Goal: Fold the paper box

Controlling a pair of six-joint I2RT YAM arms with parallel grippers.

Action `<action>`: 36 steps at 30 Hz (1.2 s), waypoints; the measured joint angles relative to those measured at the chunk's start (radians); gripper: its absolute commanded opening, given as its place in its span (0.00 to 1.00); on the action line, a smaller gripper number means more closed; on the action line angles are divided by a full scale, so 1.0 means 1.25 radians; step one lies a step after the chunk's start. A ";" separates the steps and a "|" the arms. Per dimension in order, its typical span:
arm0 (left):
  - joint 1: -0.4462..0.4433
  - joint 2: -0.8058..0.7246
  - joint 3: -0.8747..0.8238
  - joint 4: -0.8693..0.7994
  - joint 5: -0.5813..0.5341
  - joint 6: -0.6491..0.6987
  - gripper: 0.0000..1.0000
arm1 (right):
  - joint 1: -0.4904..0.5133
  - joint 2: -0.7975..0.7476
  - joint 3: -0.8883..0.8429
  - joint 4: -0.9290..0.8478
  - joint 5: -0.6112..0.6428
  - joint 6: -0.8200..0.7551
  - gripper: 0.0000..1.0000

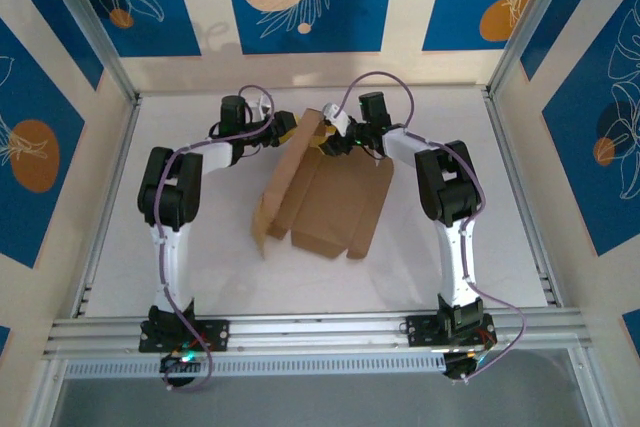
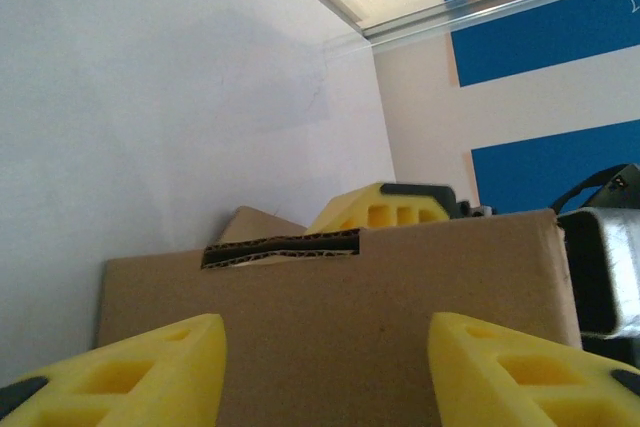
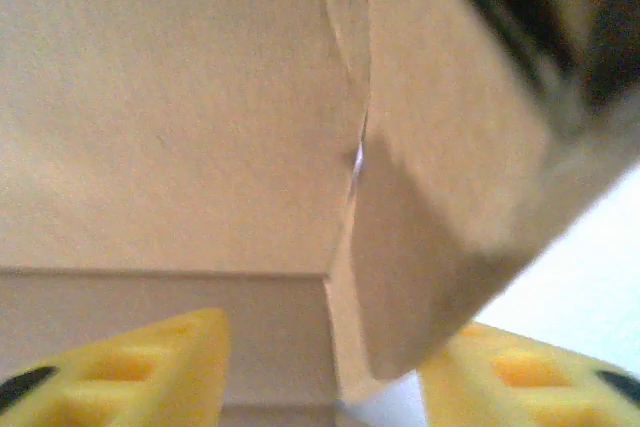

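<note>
Folding stands partway: the box (image 1: 335, 202) lies in the middle of the table (image 1: 200, 267), its base flat, its left wall (image 1: 278, 192) raised and a flap (image 1: 312, 129) standing at the far-left corner, while the right and near panels lie flat. Both grippers work at that far-left corner. The left gripper (image 1: 285, 129) reaches in from the left with its fingers (image 2: 150, 372) apart, facing an upright panel with a slot (image 2: 280, 247) along its top edge; nothing is clamped between them. The right gripper (image 1: 338, 142) comes from the right with its fingers (image 3: 140, 367) also apart; the edge of a flap hangs between them but is not pinched. The step in hand looks like setting up the far-left corner by tucking the end flap against the raised wall. The next move probably calls for one gripper to steady the wall upright while the other takes the flap and turns it inward, squarely along its crease; with neither holding, the wall may sag outward. The right and near panels are not yet raised.
</note>
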 measured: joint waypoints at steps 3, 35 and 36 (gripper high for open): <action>0.002 0.005 0.000 0.000 0.000 0.000 0.55 | -0.015 -0.001 -0.014 0.053 -0.048 0.042 0.69; 0.001 0.074 -0.001 0.183 0.006 -0.170 0.51 | 0.030 0.083 0.124 -0.006 0.074 -0.031 0.07; 0.000 0.076 -0.002 0.194 0.005 -0.179 0.51 | 0.032 0.083 0.124 -0.002 0.083 -0.026 0.06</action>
